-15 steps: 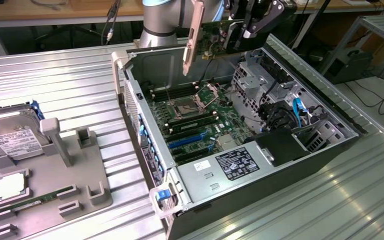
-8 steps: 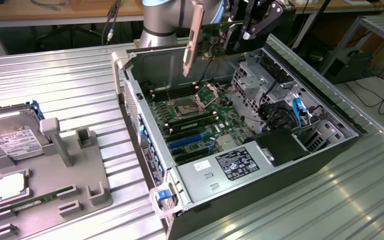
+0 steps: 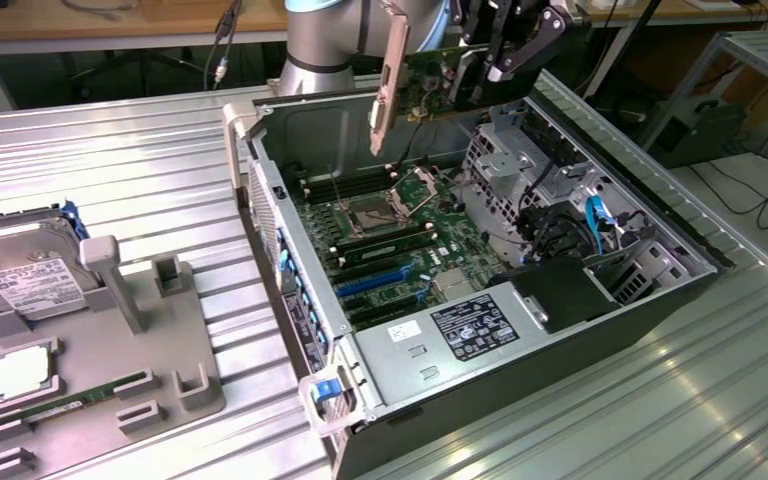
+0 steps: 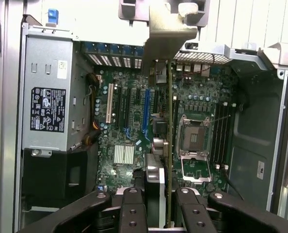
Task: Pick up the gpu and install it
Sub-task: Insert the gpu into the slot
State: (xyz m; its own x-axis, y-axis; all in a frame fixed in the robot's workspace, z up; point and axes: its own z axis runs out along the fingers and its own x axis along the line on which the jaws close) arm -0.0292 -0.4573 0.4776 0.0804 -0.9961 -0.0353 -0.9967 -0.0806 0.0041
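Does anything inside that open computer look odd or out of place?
The processor socket's metal lid stands flipped open. The thin circuit card with a metal bracket hangs in the fingers, not slotted in.

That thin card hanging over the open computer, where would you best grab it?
By its two flat faces along the top edge, coming from above. The gpu hangs edge-down, so the gripper pinching there, as it does now, leaves the bottom edge and the metal bracket free.
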